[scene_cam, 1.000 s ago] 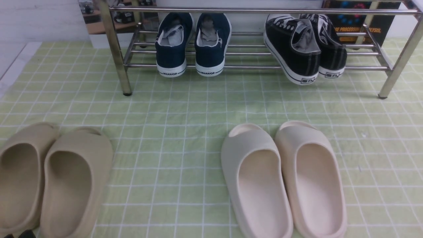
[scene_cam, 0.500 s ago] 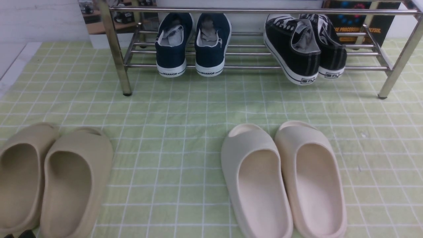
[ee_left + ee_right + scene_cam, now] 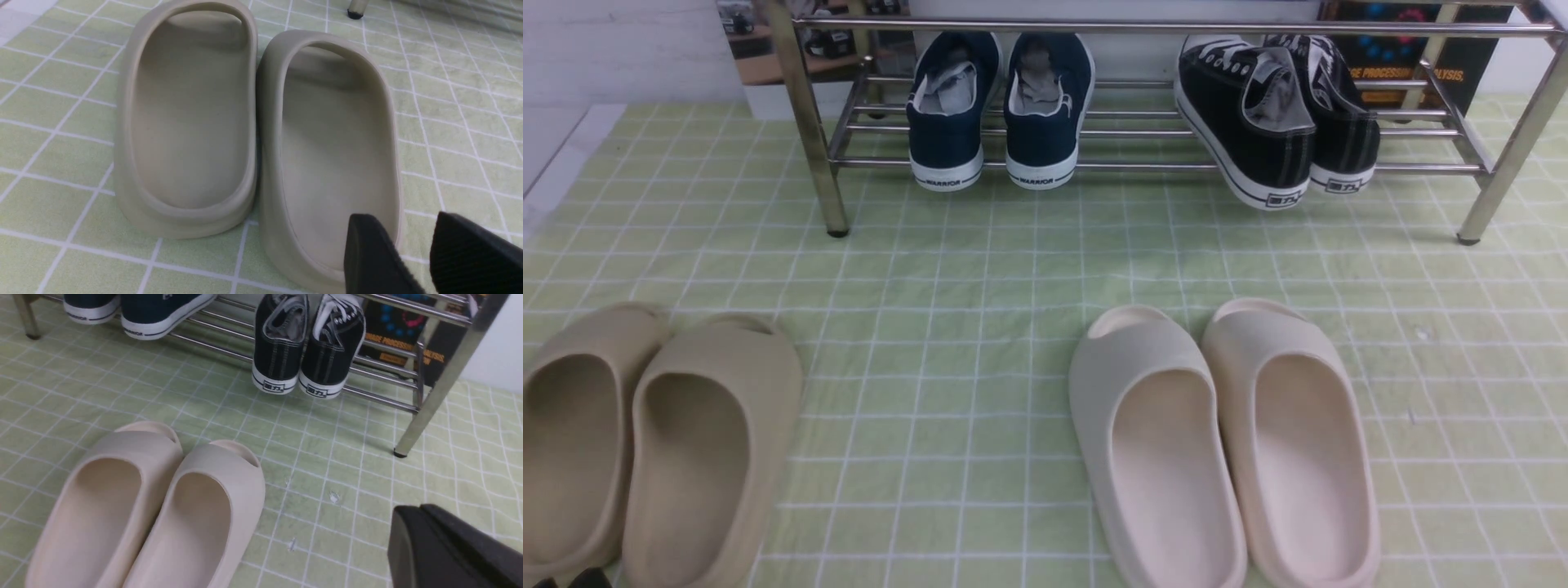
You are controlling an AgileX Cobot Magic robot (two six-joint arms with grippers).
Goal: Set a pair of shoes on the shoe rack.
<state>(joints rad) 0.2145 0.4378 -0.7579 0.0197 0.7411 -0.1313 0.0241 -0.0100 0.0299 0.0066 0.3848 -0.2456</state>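
Nothing has shifted in the front view since the earlier frames: every shoe lies where it lay, and neither arm has come forward into that view.

At the left, the tan slides sit side by side on the green checked cloth. The left gripper hangs just over the heel of one of them, its jaws apart with a clear gap and nothing between them.

Further right, on the rack, the navy sneakers stand heels outward. Below them, right of centre, the cream slides rest on the cloth.

At the right end of the rack is the black pair, both shoes on the lower bars with heels overhanging the front rail. The left one of the two stands upright beside its mate.

The right gripper is high above the cloth, well back from the rack, its jaws together and holding nothing.

By my reading the placing is done and this is the retreat. All that seems left is for both arms to settle clear. If neatness counts, the left black shoe might want a nudge inward.
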